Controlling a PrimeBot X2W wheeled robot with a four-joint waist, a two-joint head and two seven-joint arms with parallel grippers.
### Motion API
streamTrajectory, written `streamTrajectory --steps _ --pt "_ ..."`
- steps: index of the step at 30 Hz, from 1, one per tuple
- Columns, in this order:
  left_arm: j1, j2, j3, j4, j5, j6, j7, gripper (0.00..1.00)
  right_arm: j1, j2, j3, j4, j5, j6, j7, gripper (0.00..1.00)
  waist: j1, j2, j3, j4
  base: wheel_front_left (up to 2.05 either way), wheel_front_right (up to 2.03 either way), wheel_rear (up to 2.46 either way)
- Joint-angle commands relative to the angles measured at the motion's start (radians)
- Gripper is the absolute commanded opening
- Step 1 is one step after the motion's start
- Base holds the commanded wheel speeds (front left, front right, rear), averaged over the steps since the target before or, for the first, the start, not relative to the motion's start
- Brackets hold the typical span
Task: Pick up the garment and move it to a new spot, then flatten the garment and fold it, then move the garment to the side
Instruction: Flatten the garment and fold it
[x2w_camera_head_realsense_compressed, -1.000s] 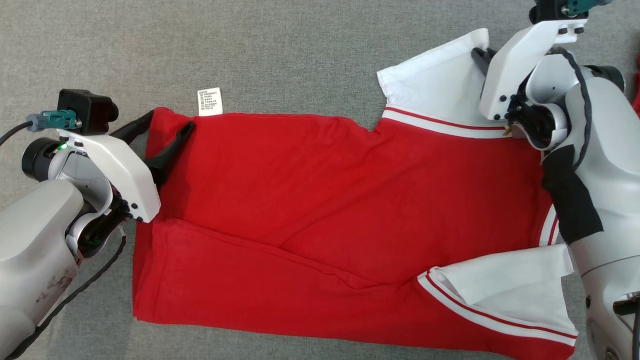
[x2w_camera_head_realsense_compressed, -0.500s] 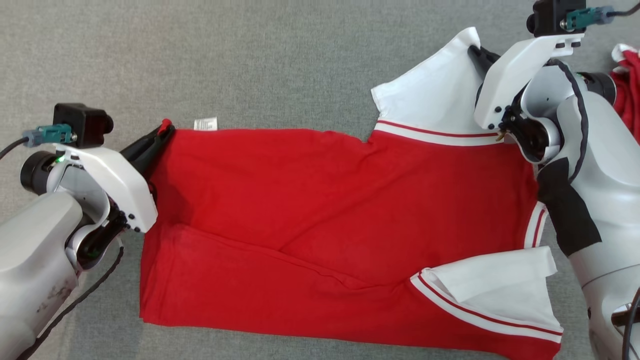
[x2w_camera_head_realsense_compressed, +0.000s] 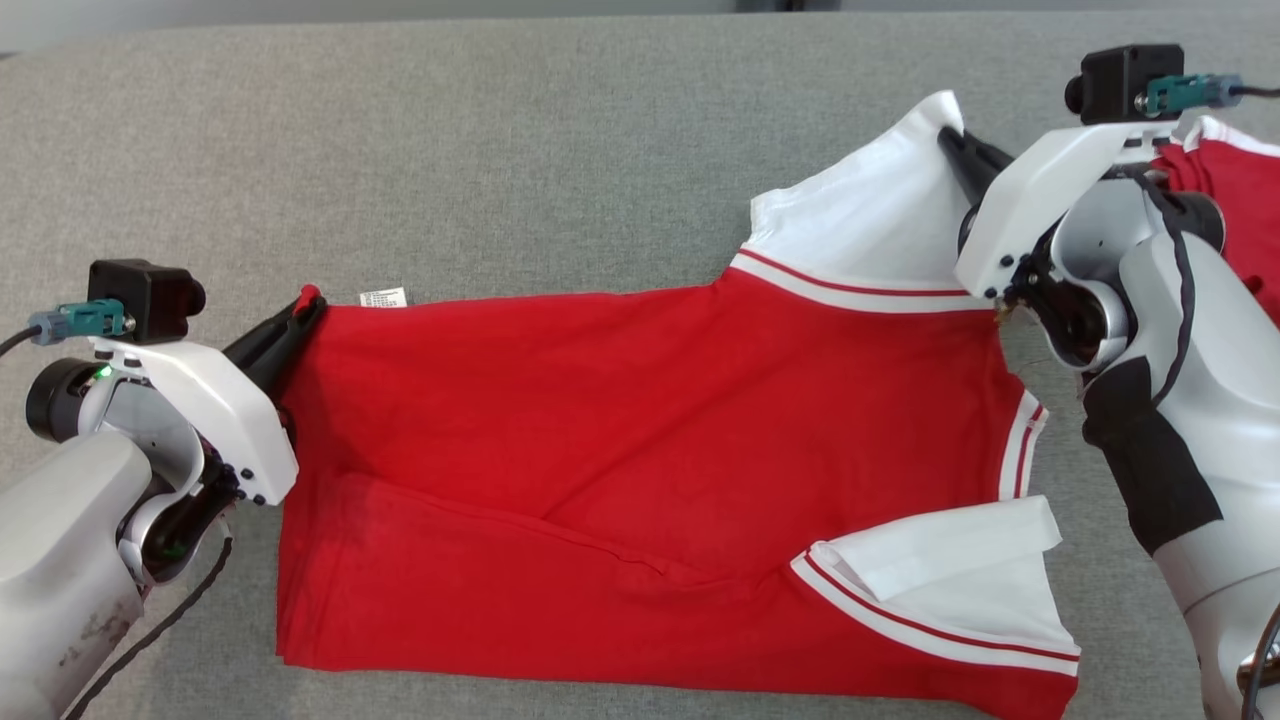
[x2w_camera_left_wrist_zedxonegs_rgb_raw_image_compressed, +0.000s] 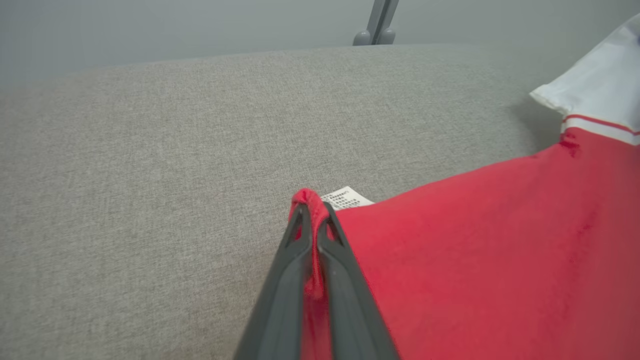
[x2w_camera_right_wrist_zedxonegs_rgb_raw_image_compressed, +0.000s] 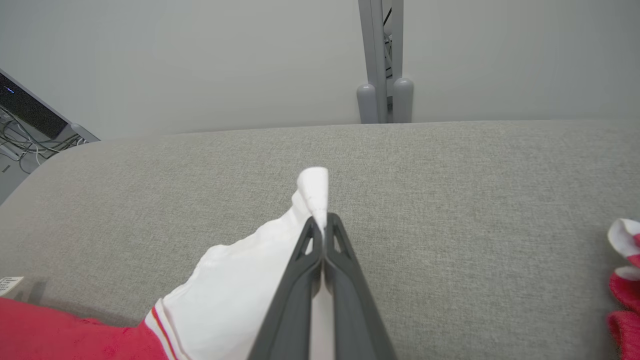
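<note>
A bright red garment (x2w_camera_head_realsense_compressed: 640, 420) with white sleeves (x2w_camera_head_realsense_compressed: 870, 215), each trimmed in a white band split by a thin red stripe, on a heathered grey counter (x2w_camera_head_realsense_compressed: 500, 130). Its label (x2w_camera_head_realsense_compressed: 384, 297) is white with dark print. The white-shelled left pincer (x2w_camera_head_realsense_compressed: 308, 302) has dark grey fingers (x2w_camera_left_wrist_zedxonegs_rgb_raw_image_compressed: 345, 290). At the counter's right edge, another red-and-white cloth (x2w_camera_head_realsense_compressed: 1250, 190).

— What's your right tool (x2w_camera_right_wrist_zedxonegs_rgb_raw_image_compressed: 324, 226) doing?
— I see it clamped on the garment (x2w_camera_right_wrist_zedxonegs_rgb_raw_image_compressed: 75, 332) by its white sleeve (x2w_camera_right_wrist_zedxonegs_rgb_raw_image_compressed: 240, 285), whose tip pokes past the fingertips. Another red-and-white cloth (x2w_camera_right_wrist_zedxonegs_rgb_raw_image_compressed: 625, 290) lies far right on the grey bench (x2w_camera_right_wrist_zedxonegs_rgb_raw_image_compressed: 475, 200).
</note>
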Motion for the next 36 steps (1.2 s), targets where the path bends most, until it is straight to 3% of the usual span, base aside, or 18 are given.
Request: streamTrajectory --steps 1,9,21,36 --pt "0.011 0.007 0.000 0.000 0.000 0.006 -0.002 0.00 0.017 -0.010 0.010 -0.004 0.016 0.000 -0.006 0.00 0.0000 0.0000 -0.014 -0.007 0.00 0.00 0.00" --pt "0.054 0.037 -0.031 -0.009 -0.015 -0.004 0.056 0.00 0.078 -0.042 0.098 -0.050 0.125 0.000 0.047 0.00 0.0000 0.0000 -0.083 -0.029 0.00 0.00 0.00" --pt "0.039 0.041 -0.051 0.037 -0.151 -0.084 0.285 0.00 0.158 -0.106 0.215 -0.168 0.257 0.000 0.135 0.00 0.0000 0.0000 -0.179 -0.078 0.00 0.00 0.00" --pt "0.044 0.036 -0.097 0.109 -0.205 -0.101 0.459 0.00 0.254 -0.167 0.303 -0.286 0.381 0.000 0.260 0.00 0.0000 0.0000 -0.234 -0.109 0.00 0.00 0.00"
